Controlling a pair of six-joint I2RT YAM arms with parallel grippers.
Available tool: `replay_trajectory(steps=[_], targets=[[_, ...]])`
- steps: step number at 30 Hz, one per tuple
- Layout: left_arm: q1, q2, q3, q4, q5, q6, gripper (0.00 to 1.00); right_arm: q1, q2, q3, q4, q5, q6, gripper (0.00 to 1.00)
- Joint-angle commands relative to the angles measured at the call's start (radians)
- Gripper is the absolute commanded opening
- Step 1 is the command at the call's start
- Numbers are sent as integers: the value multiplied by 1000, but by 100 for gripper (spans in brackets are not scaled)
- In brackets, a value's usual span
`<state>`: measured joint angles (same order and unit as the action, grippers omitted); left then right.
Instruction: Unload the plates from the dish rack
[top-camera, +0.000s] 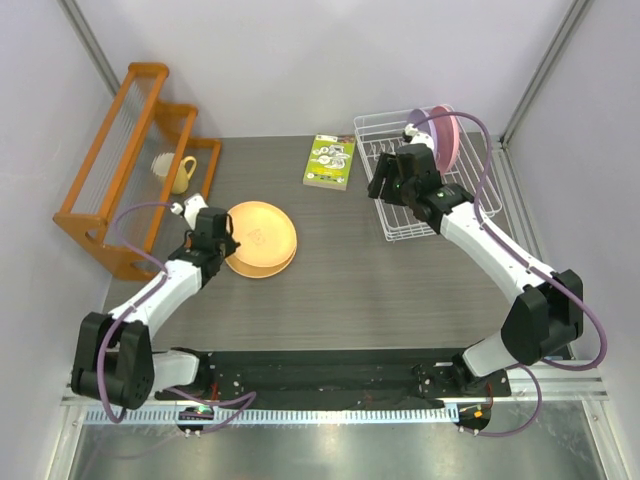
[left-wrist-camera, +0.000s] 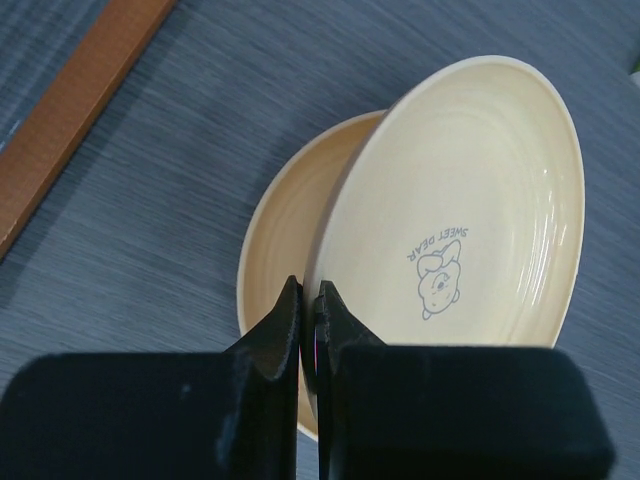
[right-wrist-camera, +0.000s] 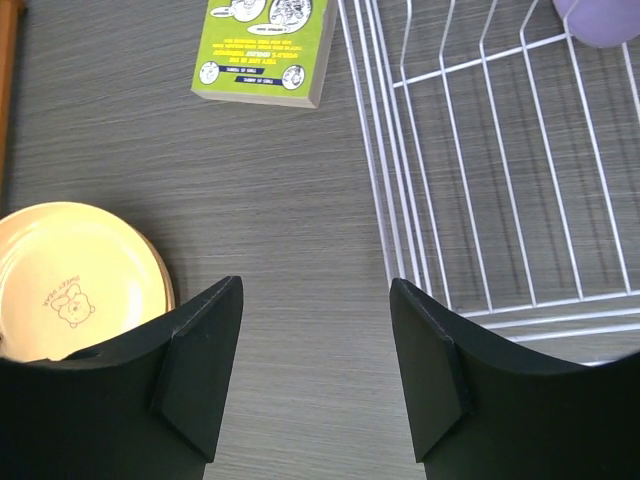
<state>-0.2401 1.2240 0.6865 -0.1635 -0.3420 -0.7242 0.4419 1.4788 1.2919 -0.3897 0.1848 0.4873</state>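
Two yellow plates sit left of centre on the table. The paler one (left-wrist-camera: 470, 200), printed with a small bear, is tilted up over the orange-yellow one (left-wrist-camera: 285, 220). My left gripper (left-wrist-camera: 310, 300) is shut on the paler plate's near rim; from above this gripper (top-camera: 230, 243) is at the stack's left edge (top-camera: 262, 238). A pink plate (top-camera: 447, 135) stands upright in the white wire dish rack (top-camera: 372, 128). A lilac plate edge (right-wrist-camera: 600, 20) shows in the rack (right-wrist-camera: 440, 73). My right gripper (right-wrist-camera: 315, 300) hangs open and holds nothing, above the table by the rack's left side (top-camera: 385, 182).
A green-white booklet (top-camera: 330, 162) lies on the table left of the dish rack. An orange wooden rack (top-camera: 120, 150) stands at the far left with a yellow mug (top-camera: 180, 172) inside it. Grey walls close in both sides.
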Motion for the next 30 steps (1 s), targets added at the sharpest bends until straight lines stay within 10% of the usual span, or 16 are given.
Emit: replay_trajectory(steps=[1, 7, 13, 30], targets=[[5, 55, 1, 21, -32, -18, 1, -28, -49, 37, -17, 28, -42, 66], [5, 91, -8, 39, -17, -23, 20, -54, -31, 95, -55, 80, -104, 66], [5, 83, 8, 13, -15, -23, 69, -68, 60, 181, -67, 261, -231, 66], [4, -116, 117, 122, 378, 81, 83, -138, 440, 444, 133, 582, -593, 65]])
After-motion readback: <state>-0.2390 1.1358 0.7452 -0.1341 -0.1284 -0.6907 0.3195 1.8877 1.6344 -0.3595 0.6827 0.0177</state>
